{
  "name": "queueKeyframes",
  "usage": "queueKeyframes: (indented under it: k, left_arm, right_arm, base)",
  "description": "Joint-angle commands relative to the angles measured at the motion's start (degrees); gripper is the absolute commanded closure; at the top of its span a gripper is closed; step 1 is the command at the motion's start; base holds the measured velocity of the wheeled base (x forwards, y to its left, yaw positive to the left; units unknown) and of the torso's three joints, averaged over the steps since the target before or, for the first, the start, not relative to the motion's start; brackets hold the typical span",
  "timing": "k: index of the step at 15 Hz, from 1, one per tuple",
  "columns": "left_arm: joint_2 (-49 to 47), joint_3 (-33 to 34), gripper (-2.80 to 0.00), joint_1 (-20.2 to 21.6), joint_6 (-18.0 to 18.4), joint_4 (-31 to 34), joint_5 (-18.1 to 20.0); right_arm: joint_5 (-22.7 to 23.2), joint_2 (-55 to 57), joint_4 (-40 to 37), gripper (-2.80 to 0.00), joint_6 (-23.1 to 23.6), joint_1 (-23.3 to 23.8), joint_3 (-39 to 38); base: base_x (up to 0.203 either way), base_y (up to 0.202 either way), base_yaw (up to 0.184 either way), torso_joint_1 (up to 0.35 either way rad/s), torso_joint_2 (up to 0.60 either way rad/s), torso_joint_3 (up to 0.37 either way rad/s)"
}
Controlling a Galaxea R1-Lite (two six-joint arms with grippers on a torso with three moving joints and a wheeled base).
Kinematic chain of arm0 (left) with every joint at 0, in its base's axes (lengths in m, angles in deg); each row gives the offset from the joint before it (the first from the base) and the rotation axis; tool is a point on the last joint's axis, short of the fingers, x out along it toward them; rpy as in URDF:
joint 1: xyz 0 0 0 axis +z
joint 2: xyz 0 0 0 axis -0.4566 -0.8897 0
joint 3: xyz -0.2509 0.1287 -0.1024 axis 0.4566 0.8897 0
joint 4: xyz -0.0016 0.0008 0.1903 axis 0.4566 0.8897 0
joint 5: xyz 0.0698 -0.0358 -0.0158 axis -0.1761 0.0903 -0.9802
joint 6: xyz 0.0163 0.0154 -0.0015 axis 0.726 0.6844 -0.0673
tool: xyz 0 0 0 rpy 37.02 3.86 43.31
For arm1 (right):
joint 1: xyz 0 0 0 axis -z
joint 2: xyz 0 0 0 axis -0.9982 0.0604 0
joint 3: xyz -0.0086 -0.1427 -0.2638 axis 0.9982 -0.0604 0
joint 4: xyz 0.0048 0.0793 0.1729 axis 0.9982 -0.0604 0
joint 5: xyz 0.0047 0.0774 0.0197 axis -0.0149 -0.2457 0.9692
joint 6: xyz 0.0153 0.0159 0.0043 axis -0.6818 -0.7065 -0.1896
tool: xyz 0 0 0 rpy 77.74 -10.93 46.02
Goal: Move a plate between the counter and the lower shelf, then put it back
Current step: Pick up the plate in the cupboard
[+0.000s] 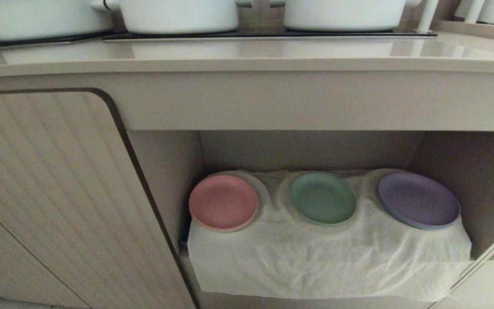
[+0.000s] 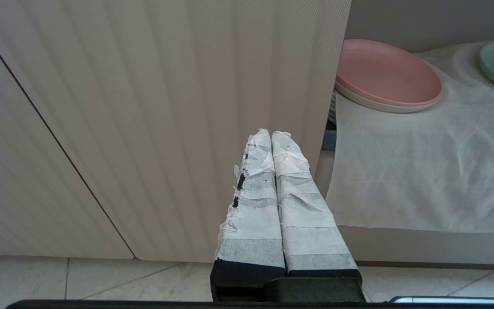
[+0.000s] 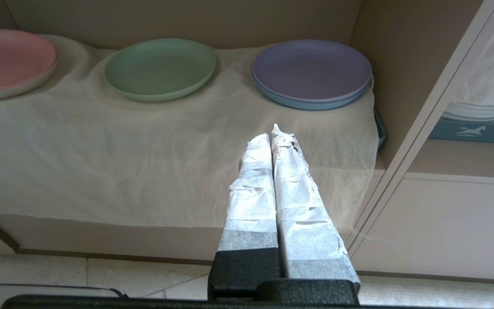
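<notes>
We see the mint-green plate (image 1: 322, 198), round and matte with a low rim, resting on the lower shelf (image 1: 328, 257), a recess draped in wrinkled white cloth. It lies between the pink plate (image 1: 223, 202) and the purple plate (image 1: 418, 200), apart from both. Above, the smooth beige counter (image 1: 247, 56) carries glossy white pots (image 1: 178, 15) on black hob panels. The ribbed cabinet door (image 1: 49, 193) stands to the left. Our left gripper (image 2: 271, 135) and right gripper (image 3: 275, 136), both wrapped in crinkled white tape, are pressed closed and hold nothing, low before the cabinet. A blue tray (image 3: 474, 131) bears a white horse emblem; we can read no writing.
</notes>
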Motion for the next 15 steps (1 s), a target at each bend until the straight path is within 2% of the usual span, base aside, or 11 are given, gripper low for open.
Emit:
queueKeyframes:
  k: [1, 5, 9, 15]
  left_arm:
    - [0.02, 0.00, 0.00, 0.00, 0.00, 0.00, 0.00]
    - [0.02, 0.00, 0.00, 0.00, 0.00, -0.07, 0.00]
    - [0.02, 0.00, 0.00, 0.00, 0.00, -0.09, 0.00]
    - [0.02, 0.00, 0.00, 0.00, 0.00, -0.09, 0.00]
  right_arm:
    - [0.12, 0.10, 0.13, 0.00, 0.26, -0.01, -0.01]
    - [1.89, 2.30, 1.21, 0.00, -0.12, -0.01, 3.64]
    - [2.33, 11.32, 1.27, 0.00, -0.88, -0.48, 8.75]
    - [2.21, 31.28, 1.45, 0.00, -10.56, -4.70, 18.75]
  base:
    - [0.000, 0.000, 0.000, 0.000, 0.00, 0.000]
    - [0.000, 0.000, 0.000, 0.000, 0.00, 0.000]
    - [0.000, 0.000, 0.000, 0.000, 0.00, 0.000]
    - [0.000, 0.000, 0.000, 0.000, 0.00, 0.000]
